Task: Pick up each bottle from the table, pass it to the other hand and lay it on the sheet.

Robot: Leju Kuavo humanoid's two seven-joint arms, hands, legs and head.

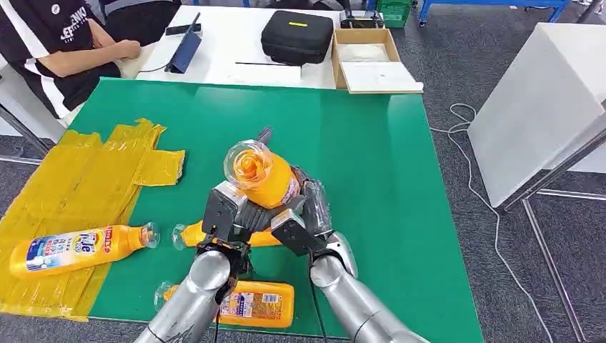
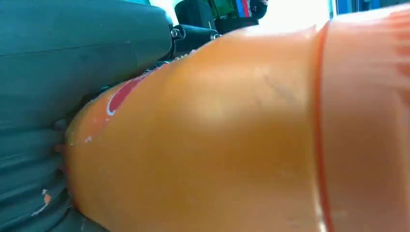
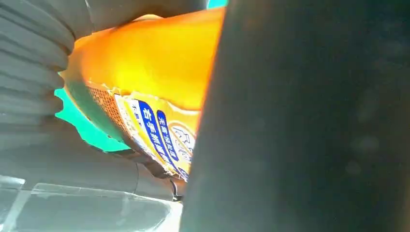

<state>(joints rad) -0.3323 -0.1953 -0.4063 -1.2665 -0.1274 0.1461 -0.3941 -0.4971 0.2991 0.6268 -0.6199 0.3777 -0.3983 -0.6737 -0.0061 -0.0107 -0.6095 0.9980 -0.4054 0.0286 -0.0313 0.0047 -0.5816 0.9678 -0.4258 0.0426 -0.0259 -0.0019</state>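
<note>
Bottle (image 1: 261, 174) gripped by both hands (image 1: 227, 214) (image 1: 309, 214); label text blurred, maybe Chinese.

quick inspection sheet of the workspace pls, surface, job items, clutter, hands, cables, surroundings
surface: green table, with a yellow sheet over its left part.
job's things: orange bottle held up between both hands; one bottle on the sheet; two bottles on the green, one behind the left hand, one near the front edge.
clutter: nothing seen on the green table.
hands: left hand and right hand both grip the raised bottle.
cables: white cable on the floor, right.
surroundings: white table behind with a black case, cardboard box and tablet; a seated person.
</note>
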